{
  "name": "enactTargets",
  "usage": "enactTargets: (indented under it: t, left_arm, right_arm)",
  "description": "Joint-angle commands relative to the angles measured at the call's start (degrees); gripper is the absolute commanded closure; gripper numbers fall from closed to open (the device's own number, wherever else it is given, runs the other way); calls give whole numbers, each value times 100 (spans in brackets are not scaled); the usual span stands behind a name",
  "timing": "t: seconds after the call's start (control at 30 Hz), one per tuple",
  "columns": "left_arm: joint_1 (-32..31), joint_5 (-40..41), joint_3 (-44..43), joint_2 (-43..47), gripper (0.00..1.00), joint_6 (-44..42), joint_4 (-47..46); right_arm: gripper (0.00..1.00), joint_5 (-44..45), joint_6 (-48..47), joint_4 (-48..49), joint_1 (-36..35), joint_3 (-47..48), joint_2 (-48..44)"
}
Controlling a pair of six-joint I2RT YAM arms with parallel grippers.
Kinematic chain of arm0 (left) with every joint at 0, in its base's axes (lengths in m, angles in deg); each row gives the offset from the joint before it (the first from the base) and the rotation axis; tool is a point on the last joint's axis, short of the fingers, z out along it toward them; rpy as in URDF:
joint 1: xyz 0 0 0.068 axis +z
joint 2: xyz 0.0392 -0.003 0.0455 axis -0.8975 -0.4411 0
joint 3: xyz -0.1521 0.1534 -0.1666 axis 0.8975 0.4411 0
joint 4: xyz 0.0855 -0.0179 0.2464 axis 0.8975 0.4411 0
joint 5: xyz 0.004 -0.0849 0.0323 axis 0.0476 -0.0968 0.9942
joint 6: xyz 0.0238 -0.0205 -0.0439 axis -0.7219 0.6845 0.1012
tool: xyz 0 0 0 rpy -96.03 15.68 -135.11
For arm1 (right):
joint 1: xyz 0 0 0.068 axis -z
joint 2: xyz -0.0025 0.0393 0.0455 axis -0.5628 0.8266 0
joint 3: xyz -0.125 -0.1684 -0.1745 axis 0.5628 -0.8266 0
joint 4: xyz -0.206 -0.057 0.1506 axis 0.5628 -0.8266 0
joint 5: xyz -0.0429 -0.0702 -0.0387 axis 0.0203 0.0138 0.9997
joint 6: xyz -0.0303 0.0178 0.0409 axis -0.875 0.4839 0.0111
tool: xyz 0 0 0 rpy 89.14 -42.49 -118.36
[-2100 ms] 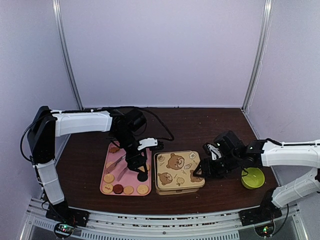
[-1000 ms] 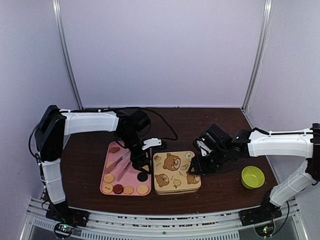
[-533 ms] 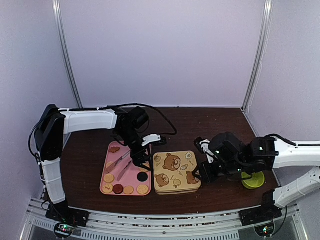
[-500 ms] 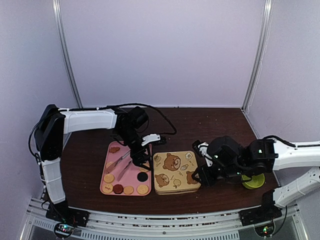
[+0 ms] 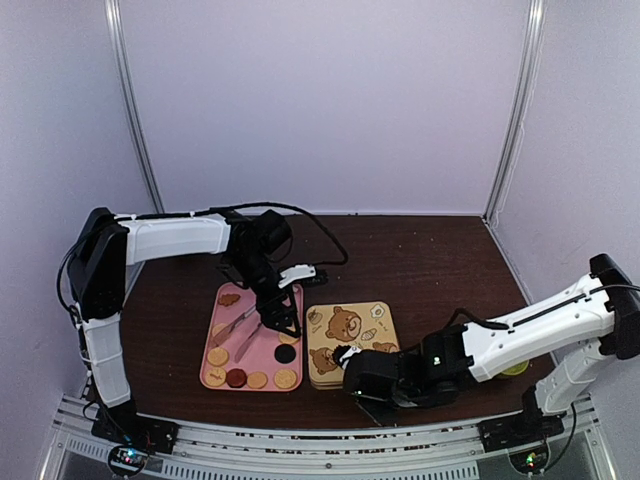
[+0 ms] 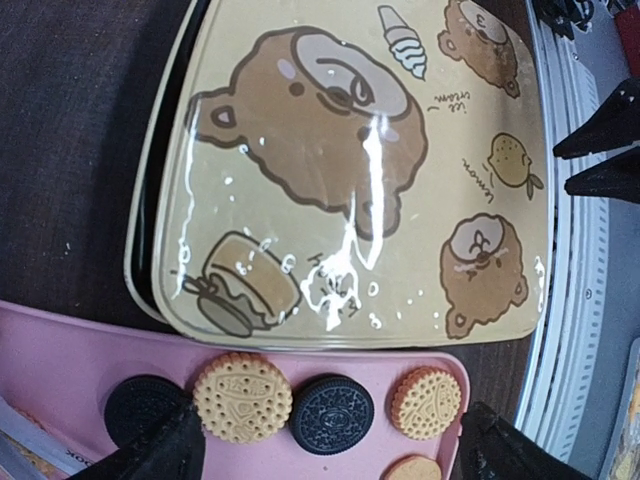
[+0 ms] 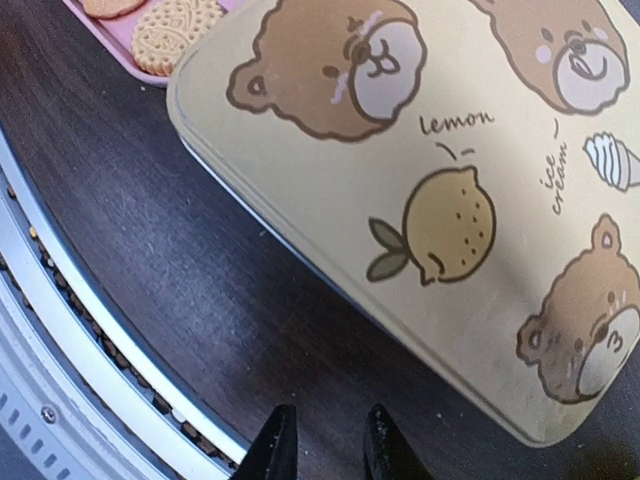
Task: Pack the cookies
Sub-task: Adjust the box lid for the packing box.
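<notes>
Cookies [image 6: 242,397] lie loose on the pink tray [image 6: 80,370], and neither of my grippers holds one. From my left wrist I see a row of them close to the rim that faces the tin [image 6: 350,180]. It runs from a black one to a round tan one, a dark patterned one and a smaller tan one, with part of another at the bottom edge. From above, more rounds, mostly tan, line the tray's near end. One dark cookie sits toward the tin side, and a brownish one lies at the far end. The metal tongs [image 5: 238,328] rest on the tray too, slanting across its middle.

The tin stands just beside the tray, to its right, on the dark table [image 7: 150,250]. Its lid is on, cream-coloured and printed with cartoon bears, a lemon and an ice cream.

My left gripper [image 6: 330,440] hangs over the tin-side part of the tray. Its fingers [image 6: 150,455] are spread wide with nothing between them.

My right gripper [image 7: 325,445] is low by the tin's near edge. It points down at bare table between the tin and the metal rail [image 7: 60,330]. Its fingers [image 7: 278,445] stand close together with only a narrow gap, and nothing is pinched there. As far as I can tell, they do not touch the tin.
</notes>
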Motion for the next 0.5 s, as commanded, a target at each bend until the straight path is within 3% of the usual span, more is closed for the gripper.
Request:
enactTargets:
  t: [0.0, 0.47]
  left_arm:
    - [66, -183, -115, 75, 9, -52, 161]
    - [193, -283, 7, 282, 8, -104, 262]
  right_arm:
    - [76, 313, -378, 108, 107, 362, 303]
    - [79, 535, -1135, -87, 574, 903, 634]
